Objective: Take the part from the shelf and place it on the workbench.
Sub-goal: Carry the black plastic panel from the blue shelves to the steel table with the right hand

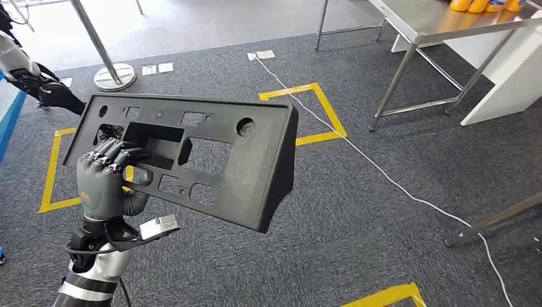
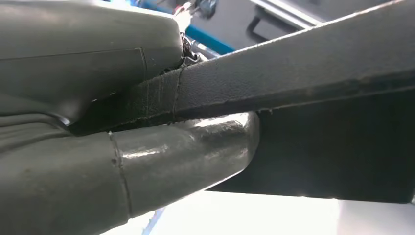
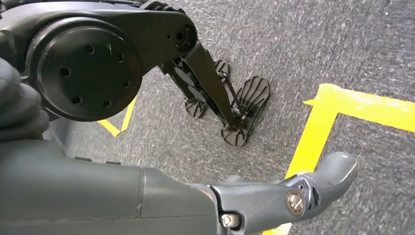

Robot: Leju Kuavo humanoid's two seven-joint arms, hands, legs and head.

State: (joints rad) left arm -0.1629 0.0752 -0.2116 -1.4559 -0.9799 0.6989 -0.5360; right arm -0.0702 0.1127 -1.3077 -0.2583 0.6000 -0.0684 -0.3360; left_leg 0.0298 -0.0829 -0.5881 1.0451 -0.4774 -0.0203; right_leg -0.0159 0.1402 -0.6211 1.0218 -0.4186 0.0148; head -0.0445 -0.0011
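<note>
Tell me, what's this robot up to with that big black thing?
The robot's left hand holds a black plastic panel with cut-outs, its fingers hooked through one opening. It carries the panel above grey carpet with yellow tape marks. A steel workbench stands ahead to the right. The right hand hangs by the floor, holding nothing.

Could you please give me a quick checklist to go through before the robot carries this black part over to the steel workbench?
1. Left hand holds the black plastic panel with cut-outs: ok.
2. Panel clear of the floor: ok.
3. Right hand holds nothing, hanging over grey carpet: ok.
4. Steel workbench has a bare stretch: ok.
5. White cable crosses the carpet near the bench: not ok.
6. Grip firmness: cannot tell.
</note>
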